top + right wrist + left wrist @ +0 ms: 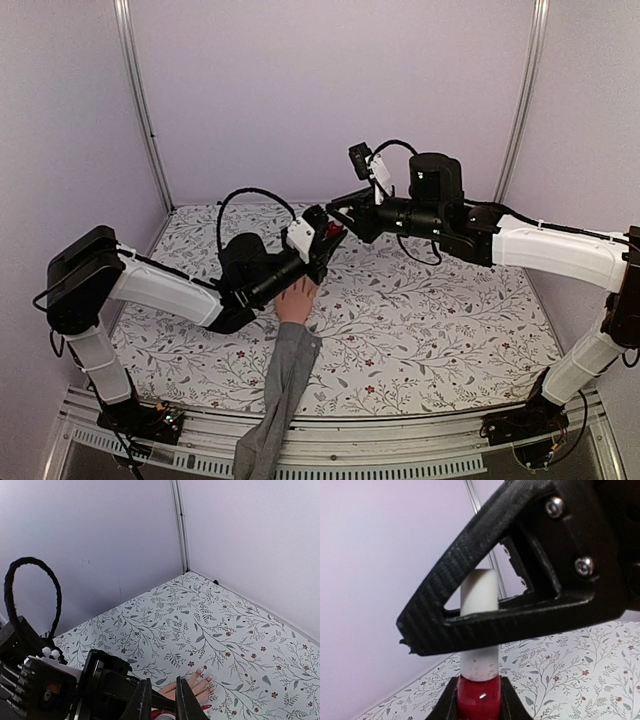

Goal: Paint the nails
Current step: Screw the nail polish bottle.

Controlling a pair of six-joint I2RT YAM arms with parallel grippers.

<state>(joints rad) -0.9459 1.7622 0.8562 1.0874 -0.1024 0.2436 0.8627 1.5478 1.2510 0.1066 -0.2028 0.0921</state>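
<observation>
The painting has not started yet, as far as I can tell. The job looks to be at opening the polish. The left gripper [326, 240] squeezes tight on the little red bottle [479, 706] and holds it up above the flowery table [450, 320]. The right gripper [160, 701] is pinched on the white cap [479, 590], which looks still on the bottle's neck. Red polish shows inside the bottle; the brush is hidden.

The nails [205, 679] are on the peach hand [297, 302], which lies flat on the table with its fingers spread, partly under the left gripper. They look pale. One tip may be red, but it is too small to be sure. So the nails are all left to do.
</observation>
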